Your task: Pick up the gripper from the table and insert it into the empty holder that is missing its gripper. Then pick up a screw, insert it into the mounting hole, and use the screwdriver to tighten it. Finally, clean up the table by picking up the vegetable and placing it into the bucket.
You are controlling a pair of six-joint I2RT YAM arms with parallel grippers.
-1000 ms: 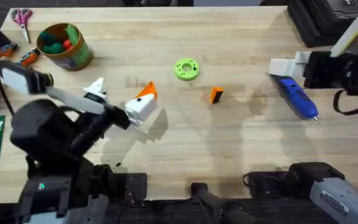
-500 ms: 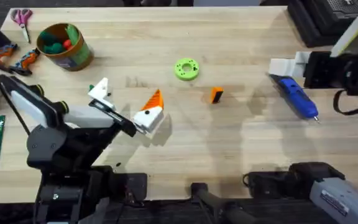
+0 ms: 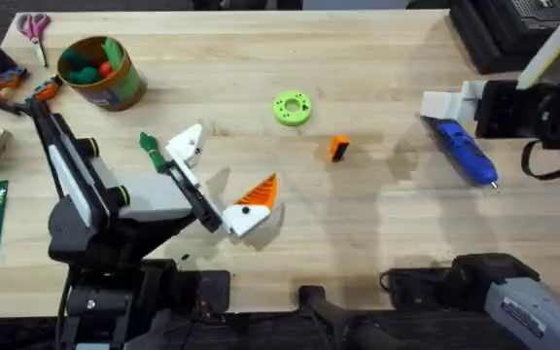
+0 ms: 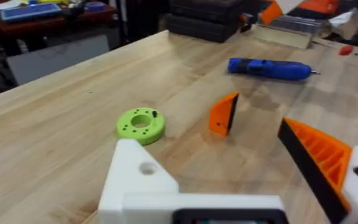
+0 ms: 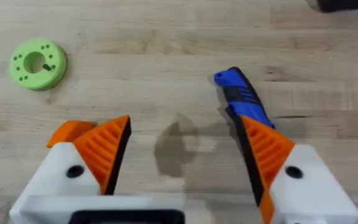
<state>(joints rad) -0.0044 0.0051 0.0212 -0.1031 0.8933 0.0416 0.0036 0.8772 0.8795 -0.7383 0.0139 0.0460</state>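
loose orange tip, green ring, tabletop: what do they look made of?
The loose orange tip: likely matte moulded or printed plastic; orange body, one dark face, crisp wedge edges.
Green ring: looks like matte plastic too; uniform bright colour, small holes in its top face.
Table: wood, visible grain and joined planks, low sheen.

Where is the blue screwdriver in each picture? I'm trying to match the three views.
Overhead: the screwdriver lies at the table's right side, bit toward the near edge.
Left wrist: the screwdriver lies far across the table, beyond the loose orange tip.
Right wrist: its handle shows next to one orange pad.
Shared landmark: the green ring.
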